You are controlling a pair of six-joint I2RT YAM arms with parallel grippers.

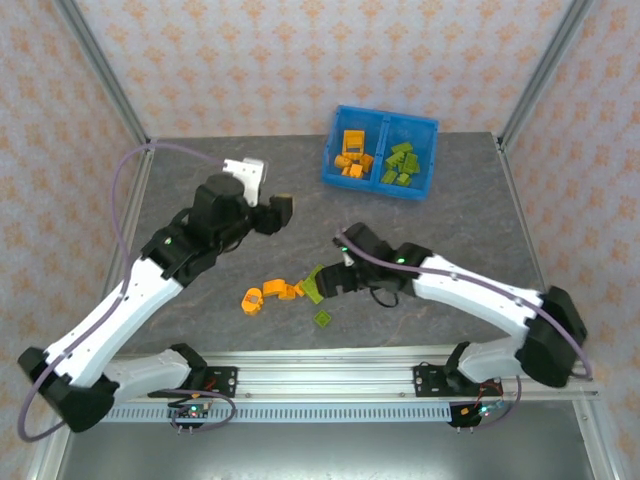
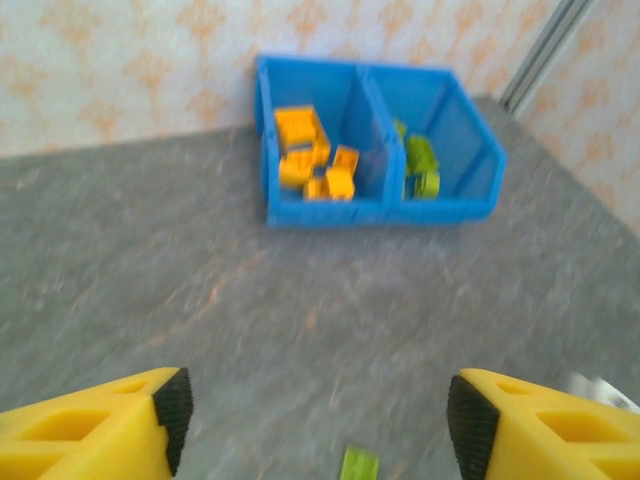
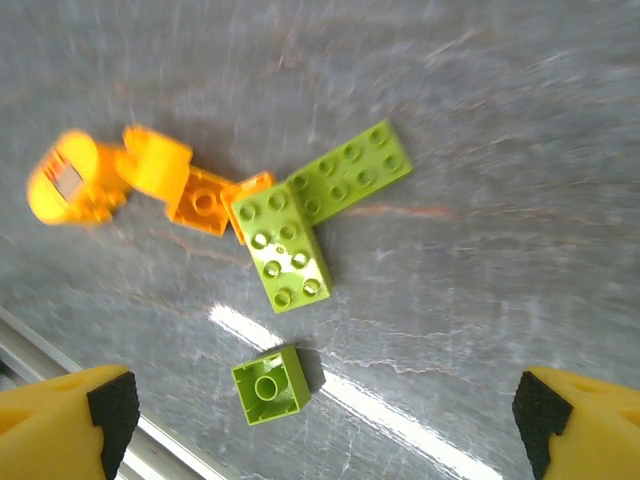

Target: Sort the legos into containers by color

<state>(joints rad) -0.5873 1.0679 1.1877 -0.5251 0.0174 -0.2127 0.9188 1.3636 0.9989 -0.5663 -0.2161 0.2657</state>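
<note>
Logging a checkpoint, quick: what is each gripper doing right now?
Left gripper: jaws open, holding nothing.
Right gripper: jaws open, holding nothing.

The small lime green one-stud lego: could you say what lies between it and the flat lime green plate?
A lime green eight-stud brick, seen in the right wrist view.

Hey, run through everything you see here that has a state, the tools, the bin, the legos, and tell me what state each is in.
left tool, open, empty.
right tool, open, empty.
blue bin, upright, orange legos in one compartment, green legos in the other.
loose orange legos, on the table, unsorted.
loose green legos, on the table, unsorted.
</note>
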